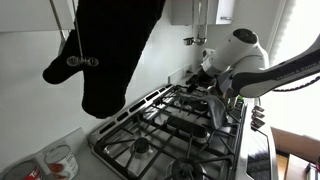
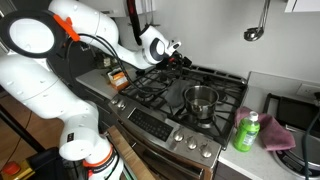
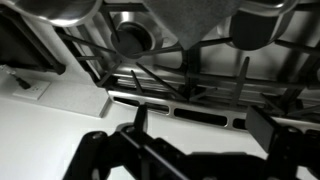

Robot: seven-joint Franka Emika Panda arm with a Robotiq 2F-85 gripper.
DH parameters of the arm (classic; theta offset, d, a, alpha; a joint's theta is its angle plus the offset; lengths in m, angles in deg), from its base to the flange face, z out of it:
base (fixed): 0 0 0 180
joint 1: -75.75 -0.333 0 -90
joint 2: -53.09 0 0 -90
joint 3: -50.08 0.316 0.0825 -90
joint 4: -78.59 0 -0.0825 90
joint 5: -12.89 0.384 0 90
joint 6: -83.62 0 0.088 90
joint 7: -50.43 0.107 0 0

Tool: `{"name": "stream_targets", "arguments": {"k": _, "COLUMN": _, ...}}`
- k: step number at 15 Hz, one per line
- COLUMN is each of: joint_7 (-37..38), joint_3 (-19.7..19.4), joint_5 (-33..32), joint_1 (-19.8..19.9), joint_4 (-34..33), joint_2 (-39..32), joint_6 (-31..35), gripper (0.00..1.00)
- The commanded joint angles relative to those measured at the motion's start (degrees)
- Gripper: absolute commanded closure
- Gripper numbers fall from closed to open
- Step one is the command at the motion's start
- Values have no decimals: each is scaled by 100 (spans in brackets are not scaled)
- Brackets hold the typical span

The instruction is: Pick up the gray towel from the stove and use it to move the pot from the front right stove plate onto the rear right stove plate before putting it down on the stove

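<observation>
A steel pot (image 2: 201,100) stands on the front right plate of the gas stove (image 2: 160,88). My gripper (image 2: 180,56) hangs low over the rear left part of the stove, near the pot; it also shows in an exterior view (image 1: 214,90). In the wrist view the gripper (image 3: 205,120) is open, its two dark fingers spread wide with nothing between them, above the stove's edge and grates (image 3: 170,75). A gray towel lies on the stove. A mauve-grey cloth (image 2: 282,135) lies on the counter to the right of the stove.
A green bottle (image 2: 247,132) stands on the counter beside the stove's front right corner. A black oven mitt (image 1: 110,50) hangs in the foreground of an exterior view. A ladle (image 2: 255,30) hangs on the wall. Two tin cans sit on the counter.
</observation>
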Motion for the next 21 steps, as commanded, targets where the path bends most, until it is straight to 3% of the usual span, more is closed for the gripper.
{"name": "stream_targets", "arguments": {"k": 1, "joint_7": -859, "joint_3": -825, "joint_5": 1431, "joint_1": -1171, "joint_4": -108, "joint_2": 97, "joint_6": -692, "gripper": 0}}
{"name": "stream_targets", "arguments": {"k": 5, "joint_7": -1195, "joint_3": -1215, "joint_5": 2081, "joint_1": -1690, "joint_4": -418, "joint_2": 296, "joint_6": -1725, "gripper": 0}}
{"name": "stream_targets", "arguments": {"k": 8, "joint_7": -554, "joint_3": -1244, "joint_5": 2110, "joint_1": -1665, "joint_4": -658, "joint_2": 314, "joint_6": -2561, "gripper": 0}}
{"name": "stream_targets", "arguments": {"k": 15, "joint_7": -399, "joint_3": -1318, "joint_5": 1956, "joint_1": -1697, "joint_4": -679, "joint_2": 289, "joint_6": -2522, "gripper": 0}}
{"name": "stream_targets", "arguments": {"k": 17, "joint_7": 417, "joint_3": -1180, "joint_5": 1572, "joint_1": -1462, "joint_4": -790, "joint_2": 191, "joint_6": -2644, "gripper": 0}}
{"name": "stream_targets", "arguments": {"k": 21, "joint_7": 1541, "joint_3": -1217, "joint_5": 1600, "joint_1": -1352, "joint_4": -1081, "joint_2": 0, "joint_6": -3046, "gripper": 0}}
